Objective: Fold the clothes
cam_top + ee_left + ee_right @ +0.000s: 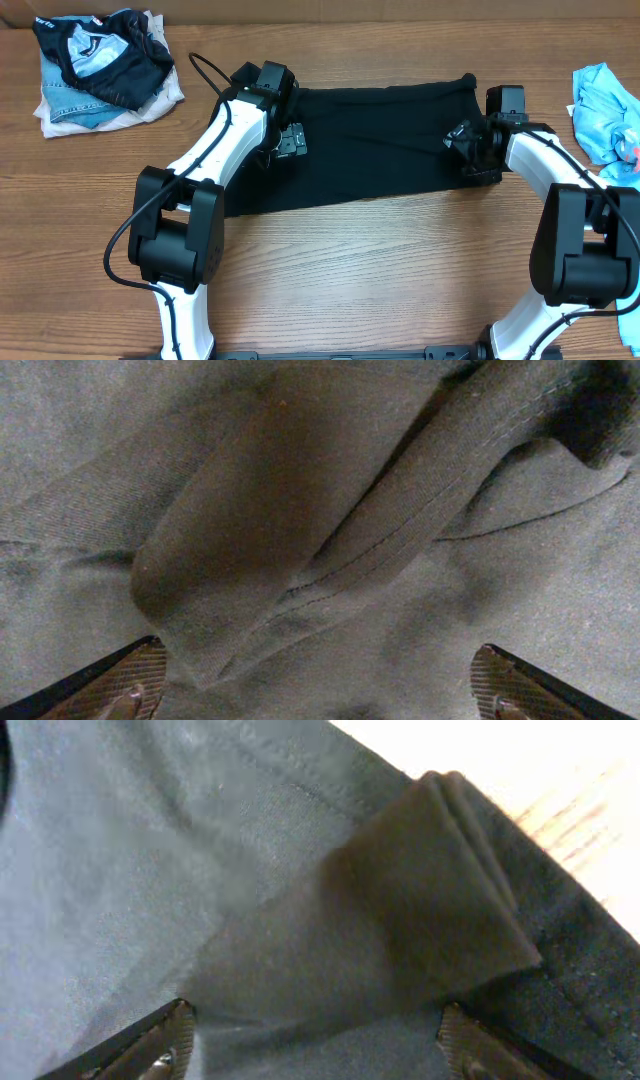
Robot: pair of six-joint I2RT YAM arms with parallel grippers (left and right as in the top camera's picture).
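The black T-shirt (375,145) lies spread across the middle of the wooden table, partly folded into a wide band. My left gripper (291,142) sits over its left part, open, with a raised fold of black cloth (300,550) between and above the fingers (318,695). My right gripper (468,145) sits over the shirt's right end, open, with a folded flap (420,910) lying between its fingers (315,1040). Neither gripper is pinching the cloth.
A pile of garments (100,70), black-and-pale-blue patterned on denim and white, lies at the back left. A light blue garment (608,115) lies at the right edge. Bare wood table (380,260) lies in front of the shirt.
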